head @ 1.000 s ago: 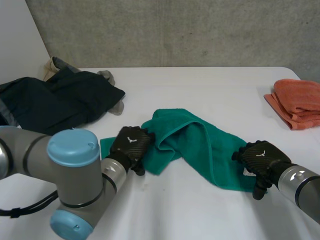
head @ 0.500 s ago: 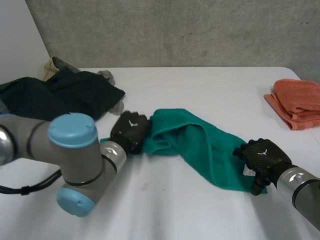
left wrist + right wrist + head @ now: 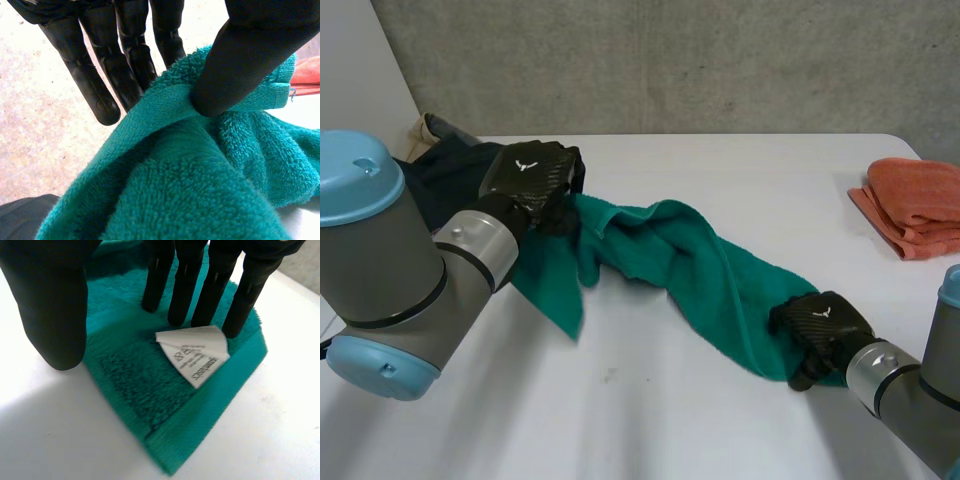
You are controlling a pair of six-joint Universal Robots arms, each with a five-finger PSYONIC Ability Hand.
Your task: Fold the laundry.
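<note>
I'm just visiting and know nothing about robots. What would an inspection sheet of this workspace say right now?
Surface: white table, holding the laundry.
Job's things: green towel, stretched between both hands; folded orange towel at the far right; dark clothes heaped at the far left.
Clutter: nothing seen.
Hands: left hand pinches one end of the green towel, raised off the table; right hand presses straight fingers on the opposite corner, by the white label.
Cables: nothing seen.
Surroundings: concrete wall behind the table.

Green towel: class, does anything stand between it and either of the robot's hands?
Nothing visible does. The left hand pinches an edge of the green towel between thumb and fingers; the right hand has straight fingers pressing its corner beside the white label.
</note>
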